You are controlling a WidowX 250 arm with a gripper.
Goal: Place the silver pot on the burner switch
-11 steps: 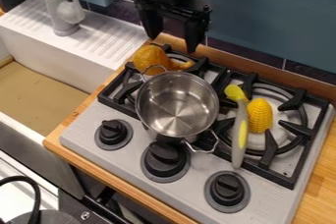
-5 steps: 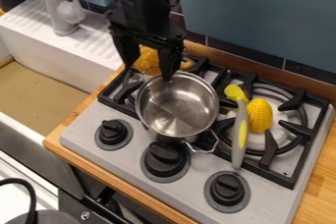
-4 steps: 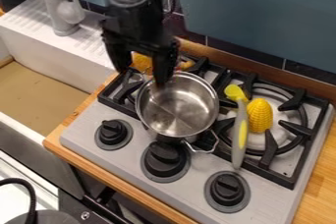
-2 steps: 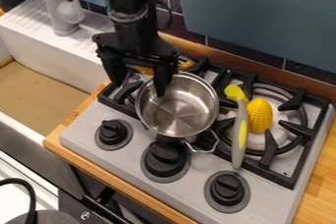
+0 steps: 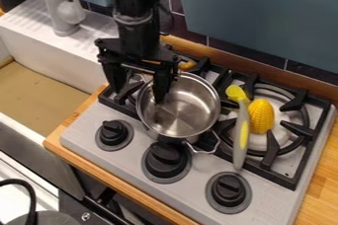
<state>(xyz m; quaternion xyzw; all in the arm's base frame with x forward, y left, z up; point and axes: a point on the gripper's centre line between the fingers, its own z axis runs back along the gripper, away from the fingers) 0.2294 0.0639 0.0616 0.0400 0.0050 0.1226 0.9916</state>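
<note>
My gripper (image 5: 139, 90) is found with fingers spread, one over the interior of the silver pot (image 5: 198, 98), one outside its rim. I note the pot on the grate (image 5: 119, 108), a narrow gap from the grey-and-yellow utensil (image 5: 240, 142).

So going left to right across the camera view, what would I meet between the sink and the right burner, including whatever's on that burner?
Tap, leftmost stove knob, metal pot, grey-handled utensil, yellow corn.
</note>
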